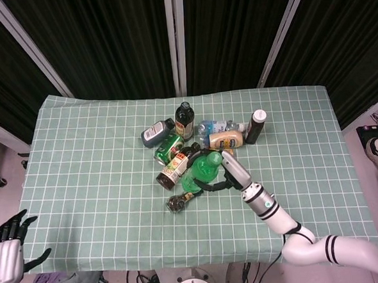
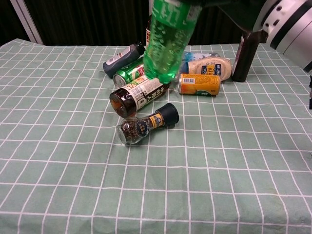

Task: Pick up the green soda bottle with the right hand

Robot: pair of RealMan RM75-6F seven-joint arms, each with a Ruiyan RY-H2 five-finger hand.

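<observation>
The green soda bottle [image 1: 200, 169] is off the cloth and tilted, gripped by my right hand [image 1: 224, 171] from its right side. In the chest view the green soda bottle [image 2: 168, 39] hangs above the lying bottles, its bottom leaning to the lower left and its cap cut off by the top edge. Only the white wrist [image 2: 287, 22] and dark finger parts of that hand show there. My left hand [image 1: 9, 245] hangs below the table's near left corner, fingers apart, holding nothing.
Under the lifted bottle lie a brown bottle [image 2: 139, 95], a pepper grinder [image 2: 146, 124], an orange can [image 2: 200, 84], a green can [image 2: 129, 73] and a grey bottle [image 2: 119, 58]. A dark white-capped bottle [image 2: 243, 53] stands at the right, a dark bottle [image 1: 184, 120] behind.
</observation>
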